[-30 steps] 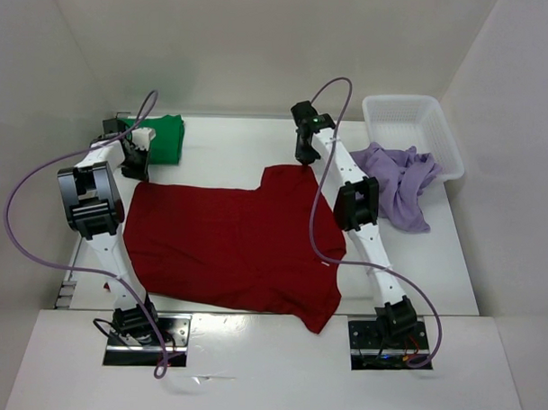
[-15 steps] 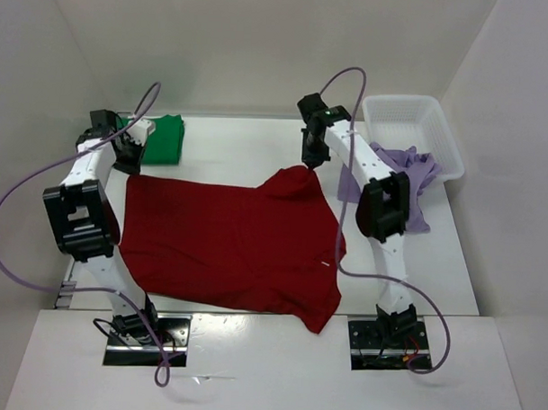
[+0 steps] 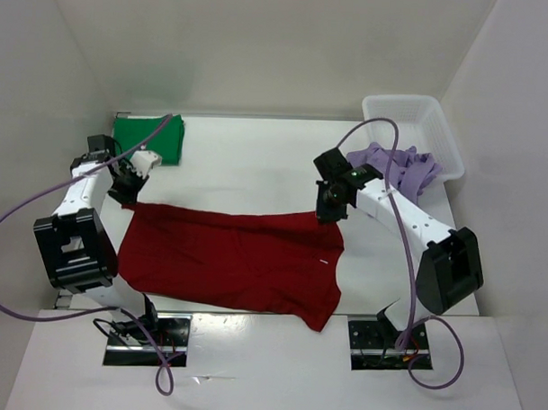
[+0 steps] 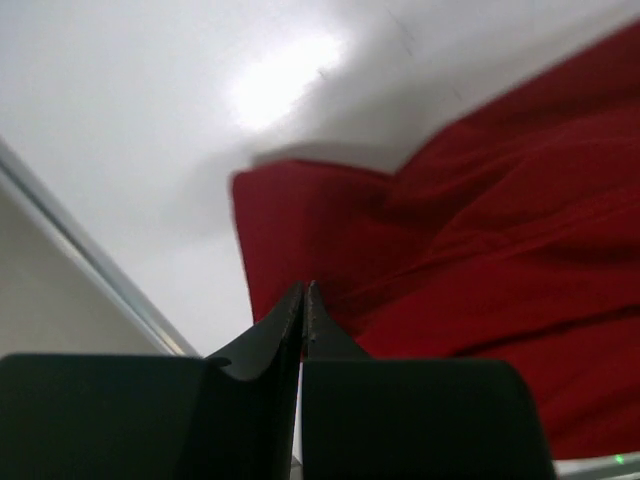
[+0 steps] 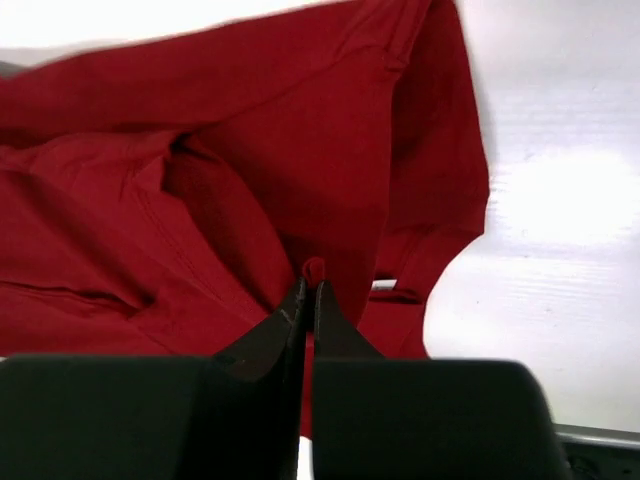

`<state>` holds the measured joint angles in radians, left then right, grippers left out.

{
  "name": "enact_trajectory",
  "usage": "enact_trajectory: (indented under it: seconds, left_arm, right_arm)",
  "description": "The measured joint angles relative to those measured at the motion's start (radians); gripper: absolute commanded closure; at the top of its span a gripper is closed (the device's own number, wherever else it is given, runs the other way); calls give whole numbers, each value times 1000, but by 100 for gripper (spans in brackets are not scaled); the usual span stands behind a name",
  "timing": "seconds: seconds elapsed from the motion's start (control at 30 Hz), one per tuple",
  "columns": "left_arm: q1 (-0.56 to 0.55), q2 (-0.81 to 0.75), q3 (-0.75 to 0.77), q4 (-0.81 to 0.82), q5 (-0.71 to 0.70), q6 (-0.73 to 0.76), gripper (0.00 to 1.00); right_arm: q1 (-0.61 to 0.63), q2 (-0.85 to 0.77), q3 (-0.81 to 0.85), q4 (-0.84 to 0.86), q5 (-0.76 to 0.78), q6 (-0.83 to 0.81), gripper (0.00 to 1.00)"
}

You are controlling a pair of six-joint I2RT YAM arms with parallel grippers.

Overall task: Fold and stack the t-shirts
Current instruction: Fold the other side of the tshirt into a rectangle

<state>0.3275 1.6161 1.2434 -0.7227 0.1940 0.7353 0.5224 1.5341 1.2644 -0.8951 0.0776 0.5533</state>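
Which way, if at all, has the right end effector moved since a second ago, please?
Yes: the right end effector moved nearer, away from the white basket, dragging the dark red t-shirt along.

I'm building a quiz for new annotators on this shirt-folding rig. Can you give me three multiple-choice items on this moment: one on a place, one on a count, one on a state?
1. Where does the green t-shirt lie?
A. At the far-left corner of the table
B. At the near-right corner
C. At the middle of the near edge

2. How many t-shirts are in view?
A. Two
B. Three
C. Four

3. What is the right gripper doing?
A. Open, hanging over bare tabletop
B. Shut on the dark red t-shirt
C. Shut on the green t-shirt

Answers:
1 A: it lies folded where the far and left walls meet.
2 B: green, dark red, and a lavender t-shirt crumpled at the far right.
3 B: its wrist view shows red cloth pinched between closed fingertips.
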Motion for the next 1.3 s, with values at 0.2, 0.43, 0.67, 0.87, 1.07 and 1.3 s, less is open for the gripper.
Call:
enact_trajectory:
  seconds: [0.2, 0.43, 0.67, 0.87, 1.07, 1.3]
  left_arm:
    - [-52, -19, -85, 58, -24, -5, 100]
    - [-134, -22, 60, 184, -21, -35, 100]
    - [-128, -201, -111, 200, -51, 34, 100]
    - [-101, -280, -293, 158, -71, 79, 100]
    - [-71, -298, -367, 139, -98, 105, 100]
    - [-64, -315, -419, 154, -138, 158, 100]
  right_arm:
    - [-13, 2, -34, 47, -9, 12, 100]
    - [-58, 48, 109, 92, 47, -23, 100]
    - [-47, -153, -96, 100, 30, 34, 100]
    - [42, -250, -237, 98, -9, 134, 100]
    - [83, -313, -323, 99, -23, 212, 100]
    - [171, -361, -383, 98, -37, 312, 100]
